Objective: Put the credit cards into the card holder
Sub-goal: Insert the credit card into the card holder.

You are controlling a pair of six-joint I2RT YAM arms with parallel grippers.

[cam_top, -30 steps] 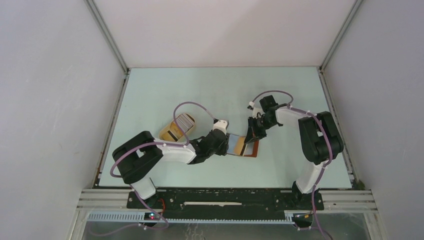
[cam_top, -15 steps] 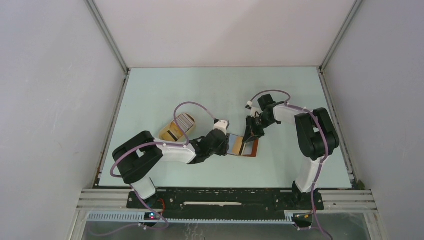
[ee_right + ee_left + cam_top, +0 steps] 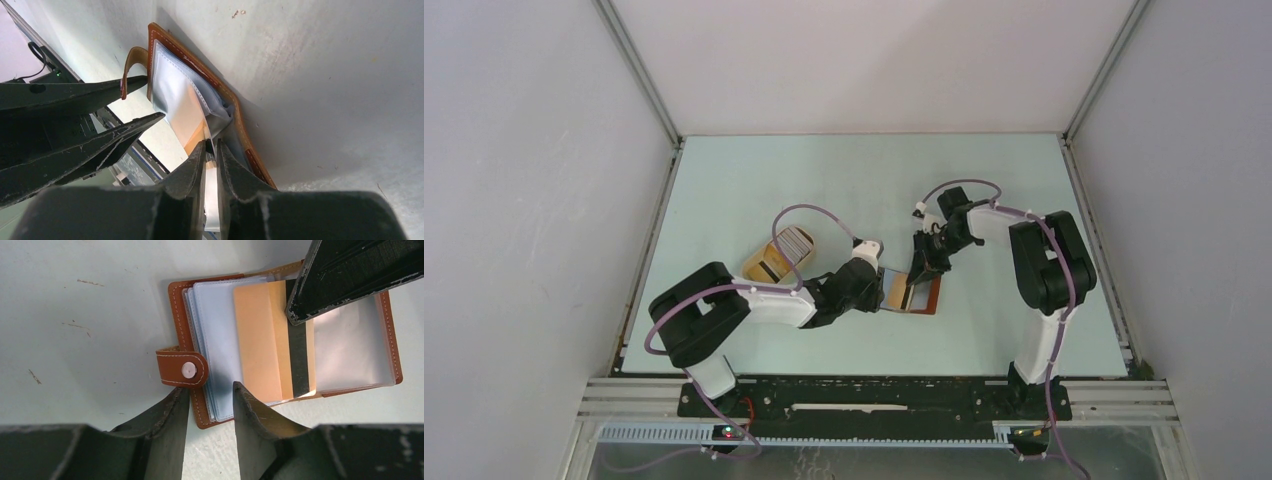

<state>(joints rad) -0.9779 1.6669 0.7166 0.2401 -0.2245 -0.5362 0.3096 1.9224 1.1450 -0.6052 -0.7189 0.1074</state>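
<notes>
The card holder [image 3: 916, 293] lies open on the table, reddish-brown with a snap strap tab [image 3: 181, 368] and bluish pockets [image 3: 215, 330]. An orange credit card [image 3: 260, 340] with a dark stripe sits partly inside a clear pocket. My left gripper [image 3: 209, 389] is part open and straddles the holder's left flap corner, one tip beside the strap and the other on the pockets. My right gripper [image 3: 211, 145] stands over the card's outer end, a narrow slit open, with the card's edge [image 3: 197, 136] between its tips. More credit cards [image 3: 794, 240] stand in a row at the left.
A tan oval tray [image 3: 762, 266] holds the row of cards, left of the holder and behind my left arm [image 3: 754, 305]. My right arm [image 3: 1049, 265] reaches in from the right. White walls and metal rails [image 3: 644, 250] bound the pale table.
My right gripper's jaws have eased apart slightly at the card, and the right arm has swung a little left. The left arm and holder have stayed put.
</notes>
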